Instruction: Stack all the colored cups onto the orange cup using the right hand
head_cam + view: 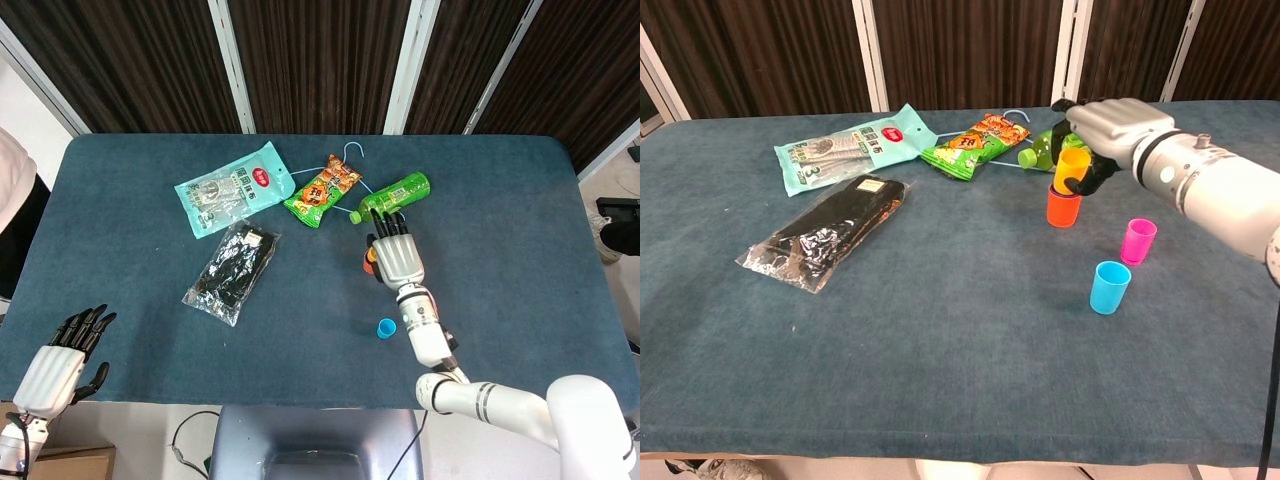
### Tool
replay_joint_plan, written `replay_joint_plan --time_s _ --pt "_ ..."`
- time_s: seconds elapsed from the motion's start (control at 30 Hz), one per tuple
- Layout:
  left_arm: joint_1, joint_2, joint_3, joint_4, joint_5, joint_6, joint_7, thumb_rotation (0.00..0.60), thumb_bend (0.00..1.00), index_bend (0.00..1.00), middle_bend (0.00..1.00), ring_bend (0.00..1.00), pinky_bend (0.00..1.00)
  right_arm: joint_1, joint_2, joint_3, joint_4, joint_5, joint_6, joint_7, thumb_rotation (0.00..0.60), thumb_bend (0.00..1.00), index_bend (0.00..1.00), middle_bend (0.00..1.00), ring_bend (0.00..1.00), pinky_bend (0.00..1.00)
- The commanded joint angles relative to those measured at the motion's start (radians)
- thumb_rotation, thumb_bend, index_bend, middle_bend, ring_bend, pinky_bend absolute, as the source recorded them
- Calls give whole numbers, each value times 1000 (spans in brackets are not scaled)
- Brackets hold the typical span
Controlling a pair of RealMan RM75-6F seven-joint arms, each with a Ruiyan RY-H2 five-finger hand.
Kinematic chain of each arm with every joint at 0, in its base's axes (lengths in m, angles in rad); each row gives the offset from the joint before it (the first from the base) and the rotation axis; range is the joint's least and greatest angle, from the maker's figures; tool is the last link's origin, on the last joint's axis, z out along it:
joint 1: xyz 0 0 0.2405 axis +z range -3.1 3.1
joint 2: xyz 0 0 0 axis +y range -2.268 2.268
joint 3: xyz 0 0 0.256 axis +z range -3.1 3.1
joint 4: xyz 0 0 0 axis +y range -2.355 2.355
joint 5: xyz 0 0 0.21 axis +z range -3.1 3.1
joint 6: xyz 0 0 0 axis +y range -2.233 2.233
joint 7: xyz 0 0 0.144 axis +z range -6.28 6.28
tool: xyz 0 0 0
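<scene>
Yellow plastic cup, gripped by right hand, hovering over orange plastic cup; centring rims advisable before releasing.

Right robot hand grips small yellow plastic cup, tilted, its base entering the orange plastic cup on the blue cloth surface. Pink plastic cup and light blue plastic cup stand upright nearer the front edge, apart from the orange one. Green drink bottle lies just behind the robot hand, toward the far edge.
</scene>
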Motion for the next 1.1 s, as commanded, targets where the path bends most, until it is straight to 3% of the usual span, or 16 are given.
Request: replay_joint_plan --time_s 0.03,0.13,0.2,0.3,0.4,0.53,0.63,0.73,0.87,1.1 --pt "1 1 1 0 2 2 -1 600 469 0 0 0 116 2 -8 -4 8 5 -9 -3 600 513 585 73 0 32" --pt "1 1 1 1 3 3 -3 600 469 0 0 0 116 -3 6 -10 -17 34 -27 -23 600 514 344 53 0 18" --pt "1 2 1 1 2 2 -5 600 469 0 0 0 116 -9 29 -14 -53 41 -32 -30 600 513 132 7 0 1" --pt "2 4 0 0 2 5 -9 600 469 0 0 0 116 -41 96 -33 -161 -10 -8 7 600 513 65 0 0 0" --pt "3 5 0 0 3 8 -10 600 468 0 0 0 116 -87 177 -75 -292 -111 27 70 600 513 61 0 0 0" --pt "2 2 2 0 5 5 -5 600 469 0 0 0 116 -157 322 -193 -497 -298 39 162 600 485 104 0 0 0" --pt "1 -1 4 -2 7 2 2 600 469 0 0 0 116 -185 385 -279 -545 -428 63 120 600 474 113 0 0 0" --pt "1 -4 5 -4 8 0 11 600 469 0 0 0 116 -210 406 -332 -555 -484 67 101 600 473 139 0 0 0" --pt "1 -5 7 -6 11 1 15 600 469 0 0 0 116 -221 402 -358 -515 -483 34 85 600 474 199 0 0 0" --pt "-2 -4 8 -6 11 -6 14 600 469 0 0 0 116 -214 336 -328 -404 -444 -21 102 600 474 296 0 0 0"
